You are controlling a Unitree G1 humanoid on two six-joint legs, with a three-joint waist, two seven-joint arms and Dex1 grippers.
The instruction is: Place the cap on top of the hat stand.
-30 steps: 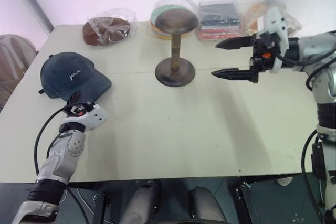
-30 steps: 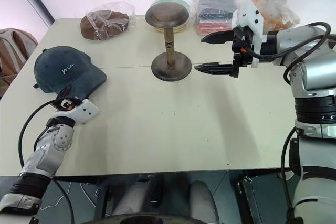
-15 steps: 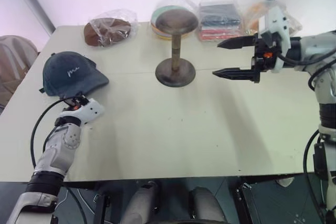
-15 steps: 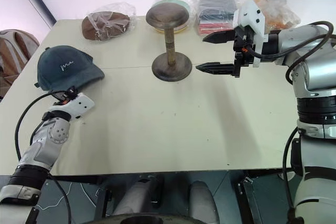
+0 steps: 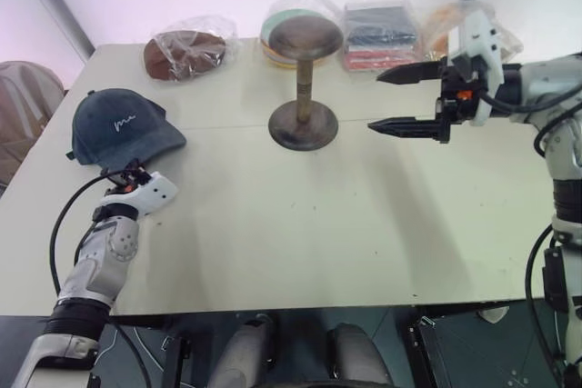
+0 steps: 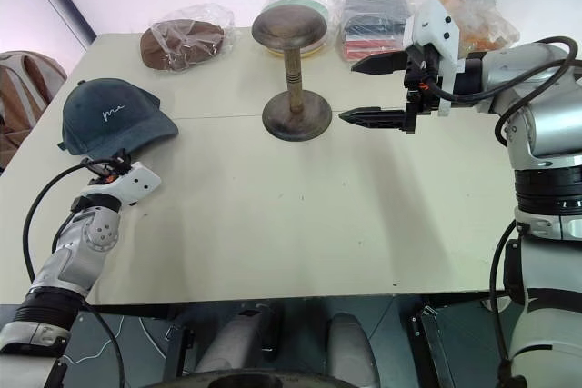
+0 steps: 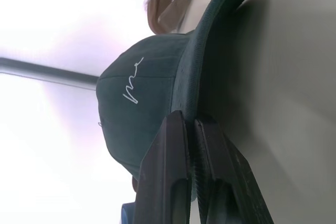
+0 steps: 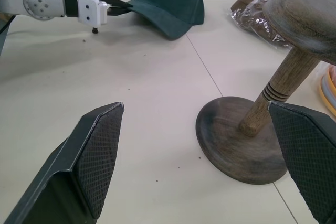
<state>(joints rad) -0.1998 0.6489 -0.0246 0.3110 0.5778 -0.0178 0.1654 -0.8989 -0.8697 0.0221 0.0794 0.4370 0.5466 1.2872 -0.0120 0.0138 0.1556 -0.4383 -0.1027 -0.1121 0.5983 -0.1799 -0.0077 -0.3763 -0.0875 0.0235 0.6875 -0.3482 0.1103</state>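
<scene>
Pinching the brim of the cap [image 5: 123, 126], which lies on the desk [image 5: 300, 224] well left of the stand [image 5: 305, 79], the left end effector [image 5: 132, 173] has closed; lifting and placing remain, with the right end effector [image 5: 405, 97] wide open, empty

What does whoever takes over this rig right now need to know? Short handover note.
Left gripper: shut on the cap's brim.
Right gripper: open, holding nothing, raised beside the hat stand.
Cap: lying on the table, at its left side.
Hat stand: upright mid-table, top bare. Bagged hats along the far edge.
Done: cap gripped.
Left: lift the cap, carry it over, set it on the stand's domed top, release.
</scene>
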